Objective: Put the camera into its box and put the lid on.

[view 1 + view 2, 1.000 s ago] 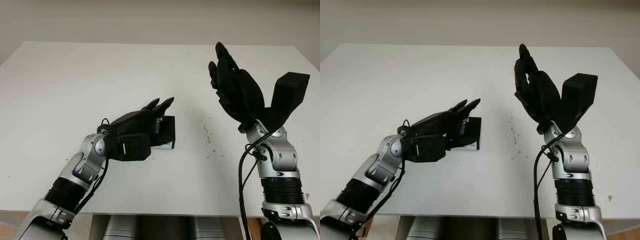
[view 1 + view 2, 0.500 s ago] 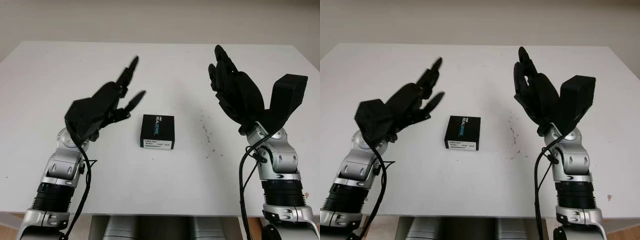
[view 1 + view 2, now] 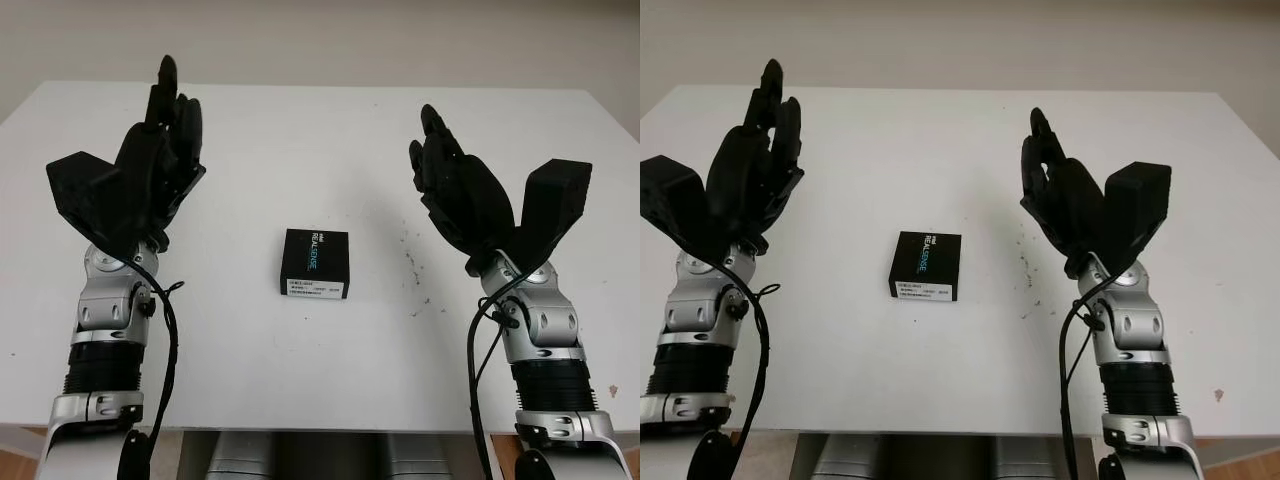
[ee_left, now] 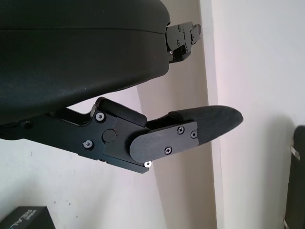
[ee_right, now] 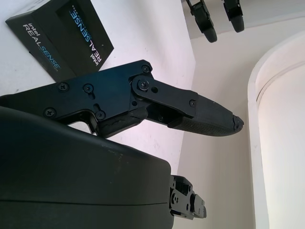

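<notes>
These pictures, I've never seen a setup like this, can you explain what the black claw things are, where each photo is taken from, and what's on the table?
They are a humanoid robot's two three-fingered hands on metal arms. The two wide pictures come from a stereo camera on its head, looking down at a white table. The two close-ups come from cameras at its wrists, so each shows that arm's own black hand very near. The left robot hand is raised over the table's left side, and the right robot hand over its right; both are open and hold nothing. Between them lies a small black box with its lid on, printed "RealSense". No loose camera can be seen.
</notes>
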